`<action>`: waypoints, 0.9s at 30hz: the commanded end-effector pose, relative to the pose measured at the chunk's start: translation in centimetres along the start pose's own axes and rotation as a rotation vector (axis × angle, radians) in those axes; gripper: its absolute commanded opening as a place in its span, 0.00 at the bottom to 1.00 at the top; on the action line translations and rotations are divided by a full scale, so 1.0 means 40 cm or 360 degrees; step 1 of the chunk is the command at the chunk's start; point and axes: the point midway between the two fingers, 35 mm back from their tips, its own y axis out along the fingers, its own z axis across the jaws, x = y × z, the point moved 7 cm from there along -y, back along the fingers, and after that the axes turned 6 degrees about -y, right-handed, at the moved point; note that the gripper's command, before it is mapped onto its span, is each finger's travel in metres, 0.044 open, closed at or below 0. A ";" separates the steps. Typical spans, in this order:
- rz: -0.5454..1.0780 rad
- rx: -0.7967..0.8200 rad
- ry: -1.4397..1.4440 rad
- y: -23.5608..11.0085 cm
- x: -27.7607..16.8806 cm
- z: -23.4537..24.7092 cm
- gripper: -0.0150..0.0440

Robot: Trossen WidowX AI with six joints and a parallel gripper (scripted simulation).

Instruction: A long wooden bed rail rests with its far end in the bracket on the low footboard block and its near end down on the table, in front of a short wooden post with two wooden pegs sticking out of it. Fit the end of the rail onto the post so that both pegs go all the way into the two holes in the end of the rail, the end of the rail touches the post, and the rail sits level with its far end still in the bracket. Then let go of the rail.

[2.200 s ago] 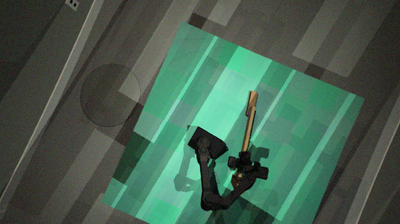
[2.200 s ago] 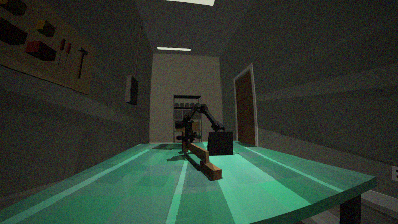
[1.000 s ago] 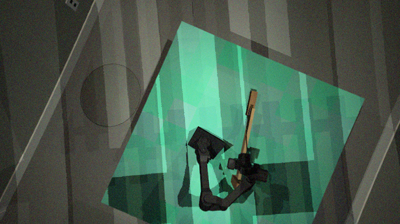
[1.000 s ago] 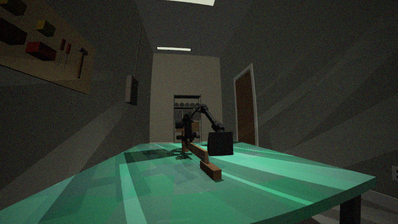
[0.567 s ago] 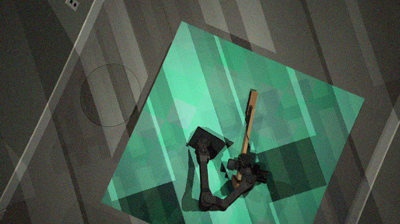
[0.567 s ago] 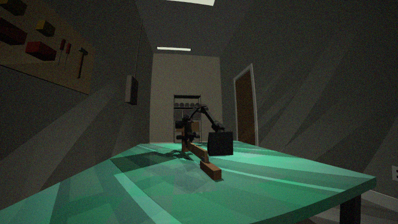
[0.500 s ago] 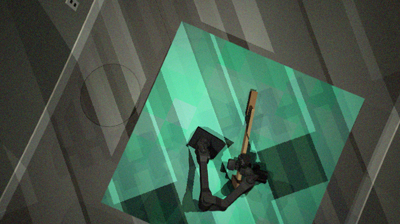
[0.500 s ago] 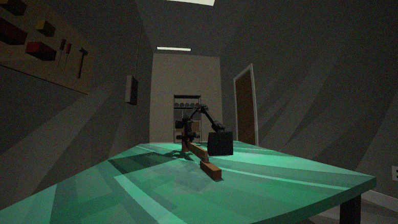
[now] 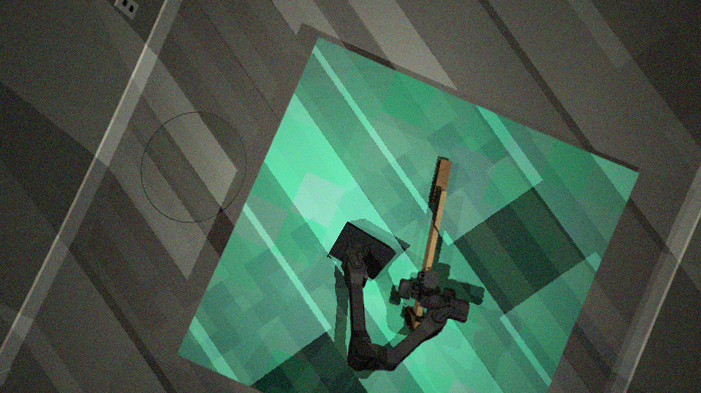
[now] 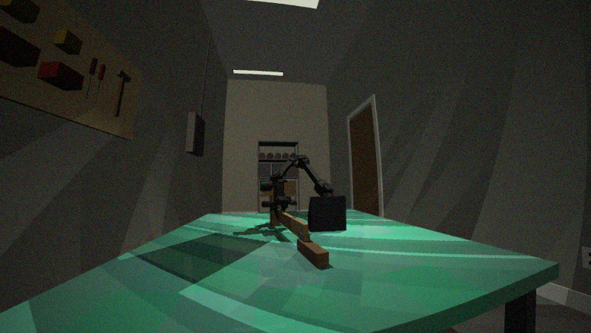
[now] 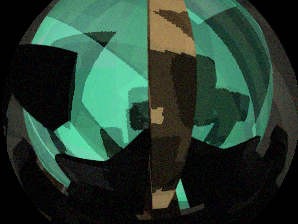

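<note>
Looking down from the top view, your gripper (image 9: 424,294) is clamped across the bed rail (image 9: 435,227) near its post end; the rail runs away to the footboard block (image 9: 442,170). The post is hidden under the wrist, so you cannot confirm peg seating here. Ease your grip only once the rail reads level. The arm's dark base (image 9: 361,247) sits close on one side; the table edge (image 9: 233,365) lies well apart.

From the exterior view, the rail (image 10: 294,223) looks roughly level between the gripper (image 10: 276,205) and the block (image 10: 313,252), so lift straight up to retreat.

In the wrist view, the rail (image 11: 166,43) runs centred; the pegs are unseen.
</note>
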 end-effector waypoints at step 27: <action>0.0013 -0.0015 0.0003 -0.075 0.080 -0.005 1.00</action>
